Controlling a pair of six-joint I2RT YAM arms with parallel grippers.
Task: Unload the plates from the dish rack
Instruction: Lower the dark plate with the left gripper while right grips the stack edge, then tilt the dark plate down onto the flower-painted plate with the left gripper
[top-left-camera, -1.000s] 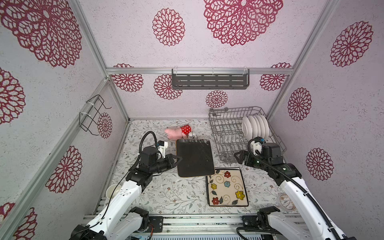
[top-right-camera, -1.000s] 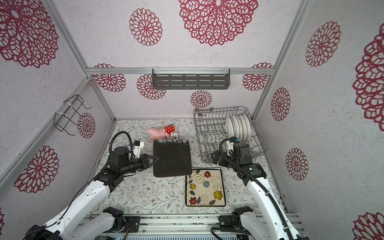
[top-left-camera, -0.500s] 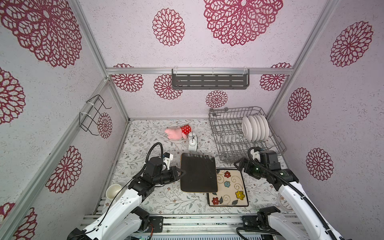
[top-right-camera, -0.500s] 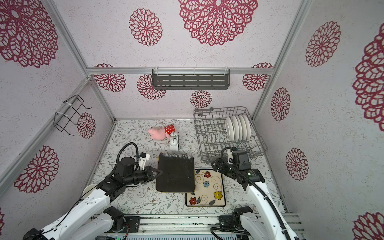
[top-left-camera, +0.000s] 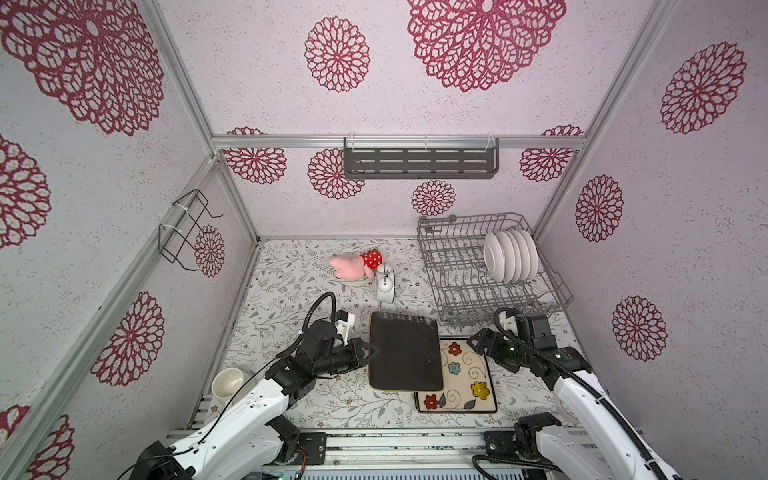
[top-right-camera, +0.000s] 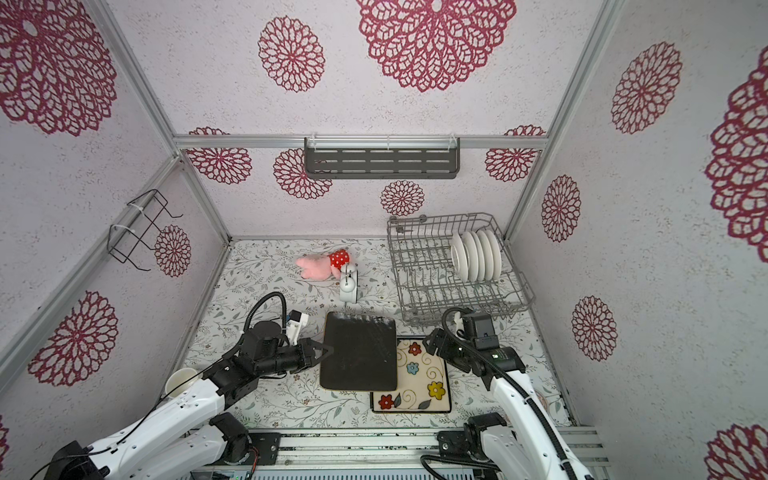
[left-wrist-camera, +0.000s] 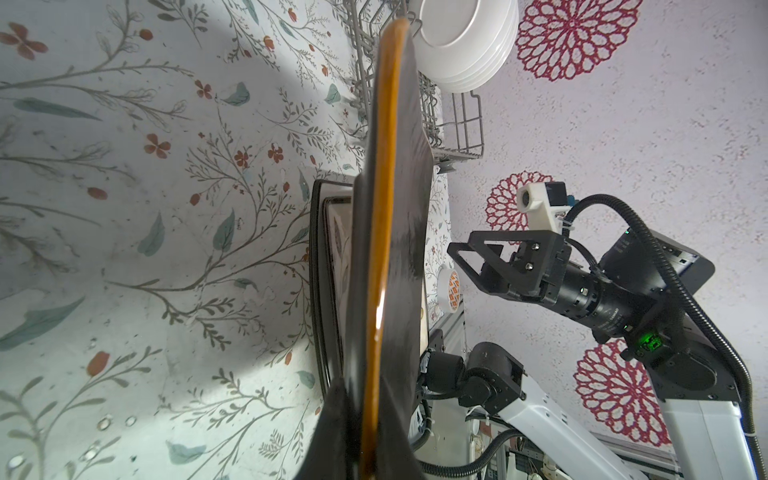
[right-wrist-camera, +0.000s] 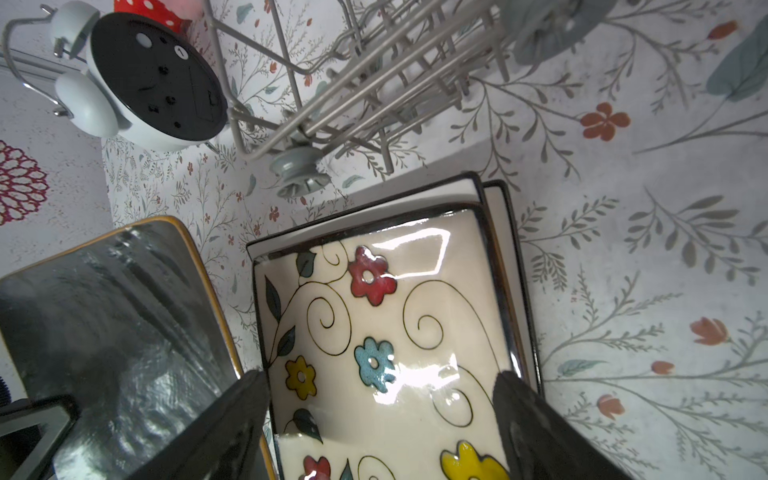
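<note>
Tabletop (top-left-camera: 316, 399) covered in a floral-print sheet. Resting directly on it: dish rack (top-left-camera: 453, 270) at the far right corner; pink soft toy (top-left-camera: 351, 266) and white alarm clock (top-left-camera: 385, 284) touching; stacked rectangular plates (top-left-camera: 473, 395), flowered one uppermost; white mug (top-left-camera: 227, 382) at the left edge.

Left gripper (top-right-camera: 323, 351) clamped on left edge of dark plate (top-right-camera: 359, 357), plate overlapping flowered plate (top-right-camera: 419, 382); right gripper (top-right-camera: 432, 341) jaws apart, above flowered plate's right edge; rack (top-right-camera: 415, 286) at back right, white plates (top-right-camera: 476, 255) upright inside; clock (top-right-camera: 348, 286) beside pink toy (top-right-camera: 318, 266); mug (top-right-camera: 179, 380) at front left.
</note>
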